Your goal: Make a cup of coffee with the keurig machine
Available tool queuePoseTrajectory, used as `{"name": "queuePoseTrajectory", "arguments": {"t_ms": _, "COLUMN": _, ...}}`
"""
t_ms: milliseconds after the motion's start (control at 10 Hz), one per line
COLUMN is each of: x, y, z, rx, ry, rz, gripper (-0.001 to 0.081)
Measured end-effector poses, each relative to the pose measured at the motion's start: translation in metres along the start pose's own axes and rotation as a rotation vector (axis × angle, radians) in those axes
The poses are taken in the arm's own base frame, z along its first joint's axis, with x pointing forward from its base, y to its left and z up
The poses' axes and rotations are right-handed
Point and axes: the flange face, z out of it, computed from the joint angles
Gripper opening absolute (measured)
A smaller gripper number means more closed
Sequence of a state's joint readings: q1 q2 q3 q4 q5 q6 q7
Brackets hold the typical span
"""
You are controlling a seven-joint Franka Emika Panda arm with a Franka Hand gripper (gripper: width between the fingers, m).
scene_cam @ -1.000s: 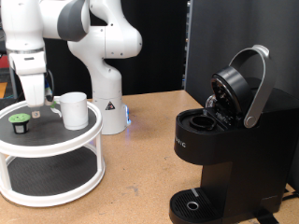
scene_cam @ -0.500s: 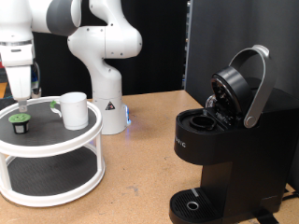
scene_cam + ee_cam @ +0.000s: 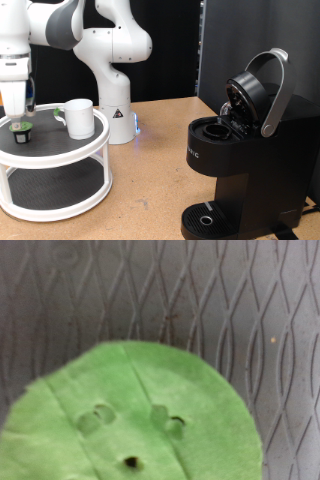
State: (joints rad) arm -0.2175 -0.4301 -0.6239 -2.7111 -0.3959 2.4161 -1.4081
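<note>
With the gripper right over the pod beside the cup, finger spread hidden, I'd centre on its green top.

Pod + cup on rack top; keurig machine far right.

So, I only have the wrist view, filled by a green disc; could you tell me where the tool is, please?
Observer: The tool hangs just above the pod on the white stand's top tier, at the exterior view's left.
Operator: Is the coffee maker's lid open?
Observer: Yes, the keurig machine has its lid raised.
Operator: And the cup?
Observer: The cup stands upright on that tier, right of the pod in the exterior view.
</note>
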Motion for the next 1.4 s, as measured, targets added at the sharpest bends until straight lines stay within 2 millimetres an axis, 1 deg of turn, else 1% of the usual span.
{"name": "queuePoseTrajectory", "arguments": {"t_ms": 400, "x": 0.003, "y": 0.001, "z": 0.012, "rx": 0.014, "ry": -0.005, "rz": 0.003, "gripper": 0.0803}}
{"name": "queuePoseTrajectory", "arguments": {"t_ms": 1000, "x": 0.011, "y": -0.003, "z": 0.017, "rx": 0.023, "ry": 0.004, "rz": 0.011, "gripper": 0.0803}}
{"name": "queuePoseTrajectory", "arguments": {"t_ms": 1100, "x": 0.011, "y": -0.004, "z": 0.018, "rx": 0.024, "ry": 0.003, "rz": 0.017, "gripper": 0.0714}}
{"name": "queuePoseTrajectory", "arguments": {"t_ms": 1200, "x": 0.012, "y": -0.004, "z": 0.018, "rx": 0.025, "ry": 0.003, "rz": 0.022, "gripper": 0.0714}}
{"name": "queuePoseTrajectory", "arguments": {"t_ms": 1300, "x": 0.012, "y": -0.004, "z": 0.018, "rx": 0.025, "ry": 0.002, "rz": 0.027, "gripper": 0.0580}}
{"name": "queuePoseTrajectory", "arguments": {"t_ms": 1400, "x": 0.013, "y": -0.003, "z": 0.018, "rx": 0.023, "ry": 0.002, "rz": 0.030, "gripper": 0.0580}}
